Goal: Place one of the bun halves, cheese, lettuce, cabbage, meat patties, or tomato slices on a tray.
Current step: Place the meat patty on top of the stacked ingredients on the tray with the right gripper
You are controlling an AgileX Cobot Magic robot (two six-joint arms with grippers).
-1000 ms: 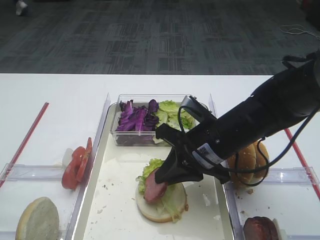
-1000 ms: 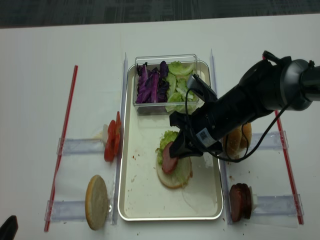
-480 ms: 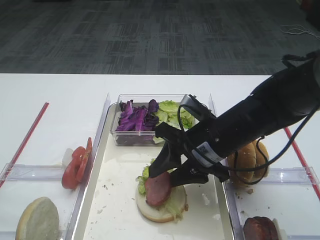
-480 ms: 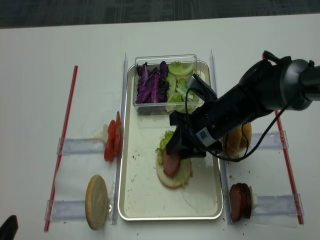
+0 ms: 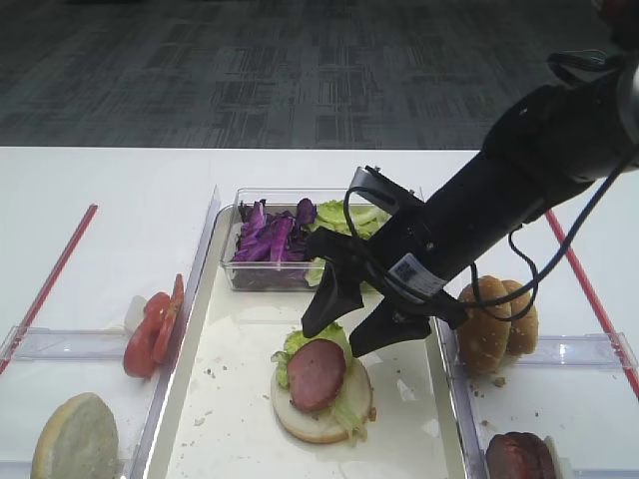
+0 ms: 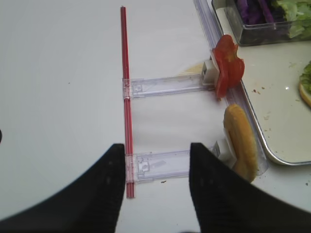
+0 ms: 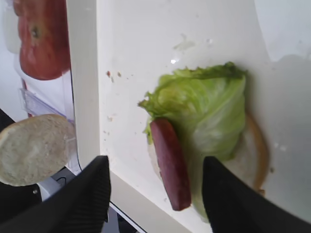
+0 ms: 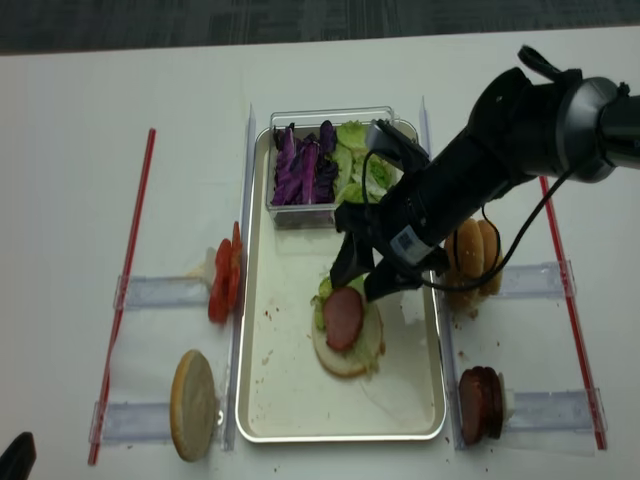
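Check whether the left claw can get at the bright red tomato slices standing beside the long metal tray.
Probably yes: the tomato slices stand outside the tray rim, uncovered, ahead of the open left claw, with clear plastic holders between.

Work surface: white table, matte, evenly lit, with only soft shadows. It fills most of the overhead view; in the angled view its far edge runs straight across at 12 o'clock.

Floor: beyond that edge, dark grey carpet in a blocky tile pattern, darker towards the top of the view. The carpet at 11 o'clock is empty. A thin pale cable lies looped on the floor at 1 o'clock.

Walls, windows and light fittings are out of frame.
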